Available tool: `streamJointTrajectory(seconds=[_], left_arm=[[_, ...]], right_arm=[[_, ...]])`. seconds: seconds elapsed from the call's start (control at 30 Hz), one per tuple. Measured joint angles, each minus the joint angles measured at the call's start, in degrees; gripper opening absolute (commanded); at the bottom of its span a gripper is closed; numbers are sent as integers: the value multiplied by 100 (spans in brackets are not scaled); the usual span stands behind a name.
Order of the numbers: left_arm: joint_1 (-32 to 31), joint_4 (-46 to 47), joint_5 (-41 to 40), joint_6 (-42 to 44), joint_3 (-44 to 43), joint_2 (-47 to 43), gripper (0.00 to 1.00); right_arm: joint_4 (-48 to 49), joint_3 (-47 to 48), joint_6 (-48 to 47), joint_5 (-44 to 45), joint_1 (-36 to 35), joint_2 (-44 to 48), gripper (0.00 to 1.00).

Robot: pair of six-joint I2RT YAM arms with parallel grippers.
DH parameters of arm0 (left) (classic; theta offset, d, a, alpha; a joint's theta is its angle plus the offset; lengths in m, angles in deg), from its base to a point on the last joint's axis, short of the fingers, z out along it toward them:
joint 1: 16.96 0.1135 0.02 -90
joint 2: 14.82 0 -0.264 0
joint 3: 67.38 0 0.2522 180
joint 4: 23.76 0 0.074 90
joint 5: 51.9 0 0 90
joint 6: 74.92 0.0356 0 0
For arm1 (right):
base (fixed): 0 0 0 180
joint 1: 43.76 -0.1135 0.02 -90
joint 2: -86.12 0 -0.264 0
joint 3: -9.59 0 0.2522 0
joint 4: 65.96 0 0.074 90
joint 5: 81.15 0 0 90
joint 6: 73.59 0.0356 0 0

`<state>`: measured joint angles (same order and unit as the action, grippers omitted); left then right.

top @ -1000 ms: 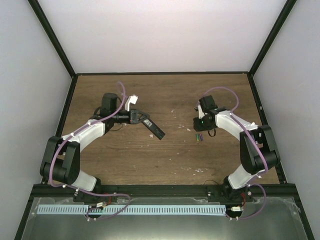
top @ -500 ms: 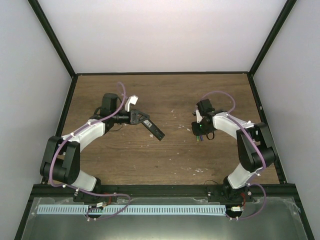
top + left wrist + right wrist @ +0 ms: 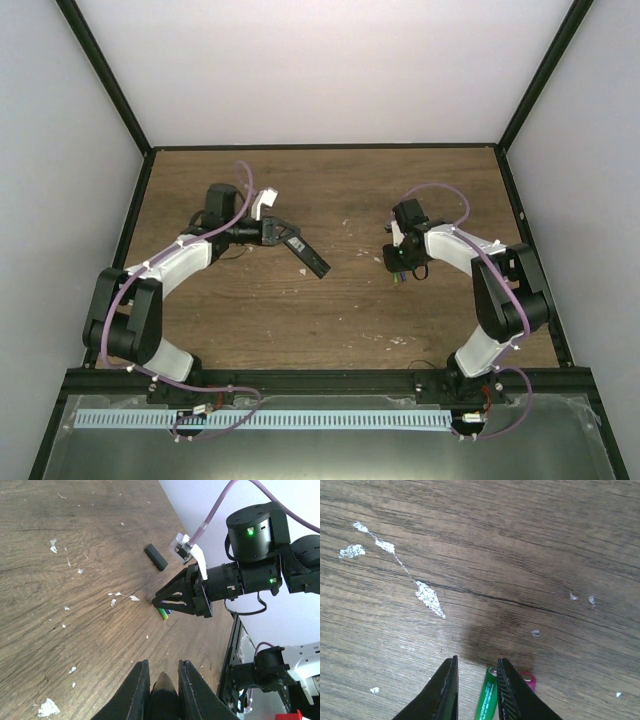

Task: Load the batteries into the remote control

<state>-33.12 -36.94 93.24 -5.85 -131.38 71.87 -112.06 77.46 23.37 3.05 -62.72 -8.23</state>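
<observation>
currently nearest arm: the right gripper (image 3: 400, 262) stands right over the batteries (image 3: 398, 278); the left gripper (image 3: 285, 238) is well apart, at 9 o'clock of them across the table (image 3: 340, 320).
bearing of batteries: in the right wrist view the green battery (image 3: 486, 696) lies at 6 o'clock of the fingertips (image 3: 449, 680), inside the gap and close against the 3 o'clock finger. the purple battery (image 3: 528, 681) lies just outside that finger, beside the green one.
long axis: the green battery runs about 12 to 6 o'clock, along the fingers, leaning slightly toward 1; only its far end shows.
right gripper state: narrow gap, a little wider than the green battery. bare wood shows between the battery and the 9 o'clock finger, so by the look of it nothing is clamped.
left gripper state: closed on the remote control (image 3: 312, 260), whose long axis runs 10 to 4 o'clock in the top view, free end toward the middle of the table.
other item: small black slab (image 3: 156, 557) on the wood at 12 o'clock of the right gripper in the left wrist view; possibly the battery cover, cannot tell.
judgement: the coming move turns on closing across the green battery alone. the purple one lies so close that the outer finger may nudge it.
</observation>
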Motion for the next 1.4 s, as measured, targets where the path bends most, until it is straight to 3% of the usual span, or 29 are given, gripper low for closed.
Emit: streamJointTrajectory(seconds=[0.57,1.07,1.4], left_arm=[[0,-26,0,11,-13,35,0],[0,129,72,-155,-15,37,0],[0,509,146,-428,192,37,0]], right_arm=[[-208,11,166,116,0,-151,18],[-245,33,129,122,2,-168,1],[-170,57,-153,-468,-33,-2,1]])
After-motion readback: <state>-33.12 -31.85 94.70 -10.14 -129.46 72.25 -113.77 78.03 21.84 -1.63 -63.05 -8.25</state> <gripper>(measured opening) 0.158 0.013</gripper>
